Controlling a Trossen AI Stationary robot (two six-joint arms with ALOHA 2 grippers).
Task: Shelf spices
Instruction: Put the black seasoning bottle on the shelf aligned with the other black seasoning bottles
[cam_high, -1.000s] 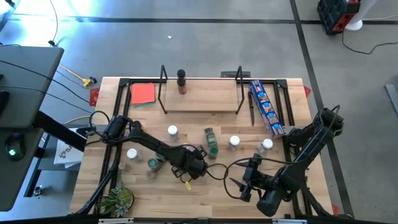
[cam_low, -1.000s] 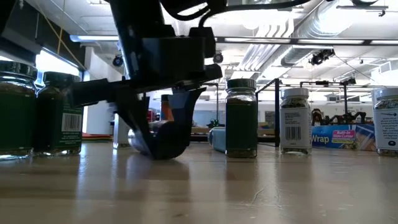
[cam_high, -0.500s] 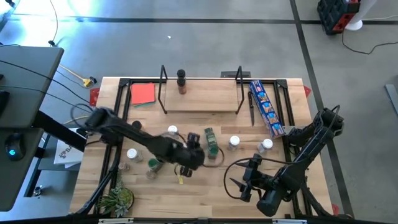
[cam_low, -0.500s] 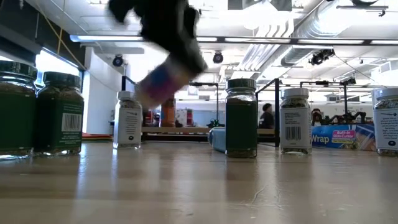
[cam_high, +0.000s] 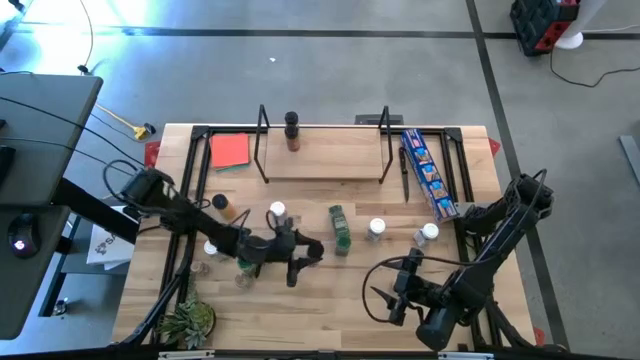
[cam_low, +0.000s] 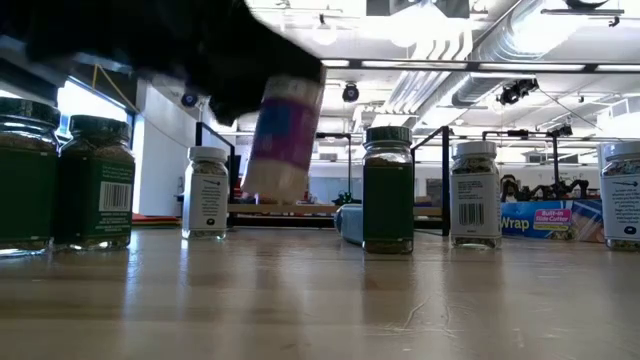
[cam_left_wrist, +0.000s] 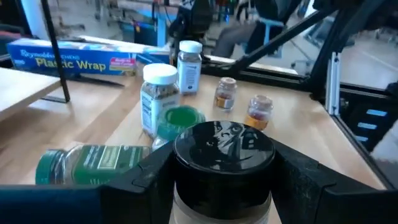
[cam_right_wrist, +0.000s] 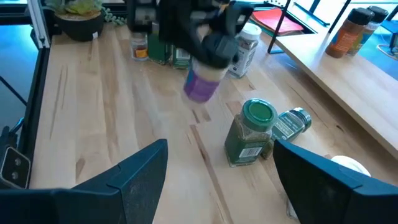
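Black-lidded jar (cam_left_wrist: 222, 163) clamped in left end effector (cam_high: 290, 250); lift clear of standing jars, carry toward 12 o'clock shelf (cam_high: 325, 160). Right end effector (cam_high: 398, 290) open, idle.

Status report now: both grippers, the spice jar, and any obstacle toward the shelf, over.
Left gripper shut on black-lidded jar, lifted above table. Right gripper open, waiting near front edge. Shelf holds two jars. Standing jars lie between gripper and shelf.

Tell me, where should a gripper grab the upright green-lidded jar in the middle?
Take the jar from above, by its lid: it stands upright, with one side free. Avoid the shelf side, where a lying jar crowds it.
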